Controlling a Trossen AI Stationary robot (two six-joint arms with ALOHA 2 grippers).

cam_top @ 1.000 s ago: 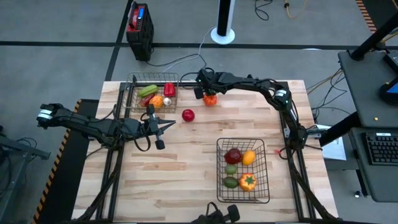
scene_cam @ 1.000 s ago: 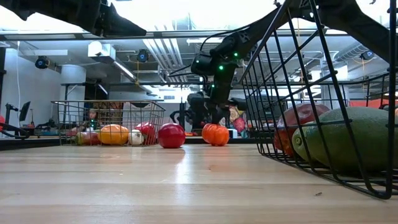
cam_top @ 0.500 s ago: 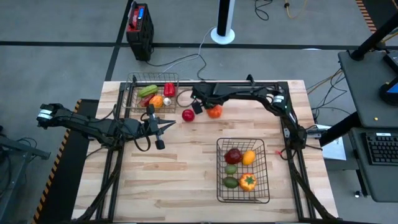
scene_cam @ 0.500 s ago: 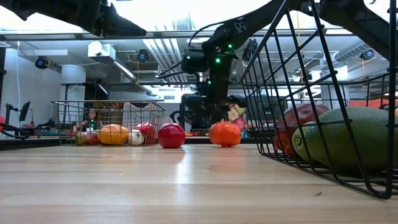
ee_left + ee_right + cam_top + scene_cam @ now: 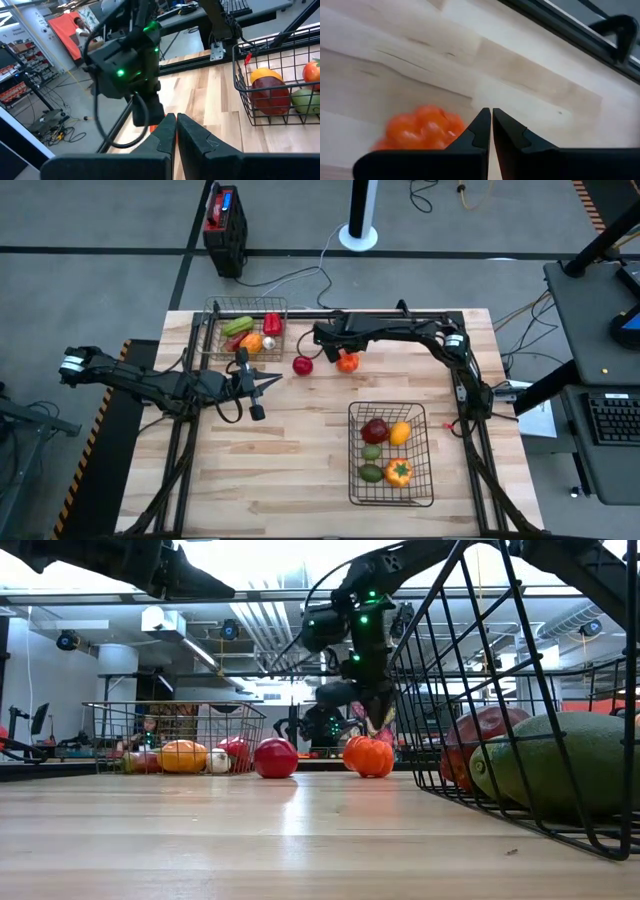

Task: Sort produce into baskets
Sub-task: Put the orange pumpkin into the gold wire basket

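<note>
Fingers of the right gripper (image 5: 346,352) are pressed together with nothing between them, poised just above the orange tomato (image 5: 348,362), which rests on the table (image 5: 300,460) towards the far edge; the low view shows the closed tips at the top of the fruit, though contact cannot be confirmed; a red apple (image 5: 302,365) lies just to the left of the tomato, apart from it; the smaller basket (image 5: 213,330) at the far left already holds several pieces, and the larger basket (image 5: 354,480) at the near right holds five; the left gripper (image 5: 272,381), likewise clenched and empty, waits over the table left of centre. Judgement: the step in hand is picking up the tomato; closed fingers will only nudge a round object and set it rolling, possibly into the apple; spread the fingers first, centre them over the widest part of the fruit, descend vertically, then close gently; lift clear before carrying it to the appropriate basket.
</note>
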